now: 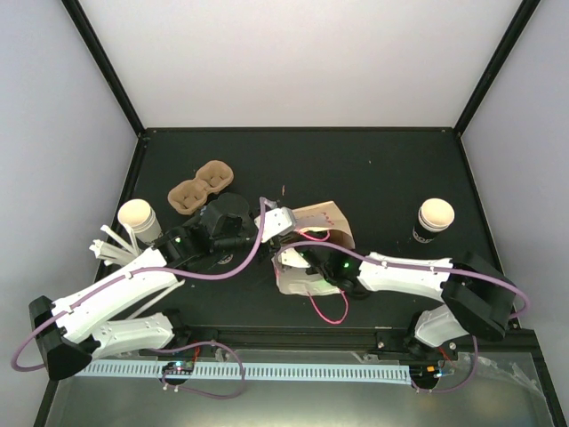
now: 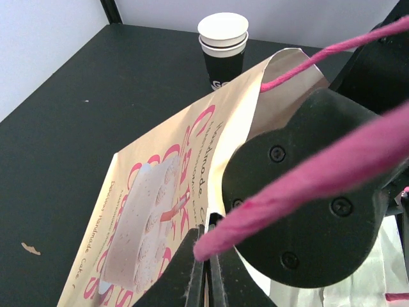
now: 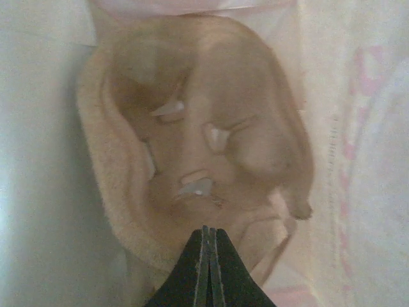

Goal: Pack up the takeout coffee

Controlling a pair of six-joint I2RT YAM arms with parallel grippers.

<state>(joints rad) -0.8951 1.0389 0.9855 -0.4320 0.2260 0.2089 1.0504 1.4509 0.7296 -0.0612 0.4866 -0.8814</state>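
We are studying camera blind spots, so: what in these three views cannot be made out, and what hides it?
- Right wrist view: the tan lumpy shape past the shut right gripper is blurred; pulp tray or crumpled paper, unclear.
- Top view: the inside of the pale paper bag with pink cord handles is hidden by both arms.
- Left wrist view: the lettering on the black-banded paper cup is cut off by the bag's rim.

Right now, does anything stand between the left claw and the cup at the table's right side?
Yes. The paper bag lies between the left claw and that cup; the claw is shut on the bag's edge. The right arm, reaching into the bag, is to the side of that line.
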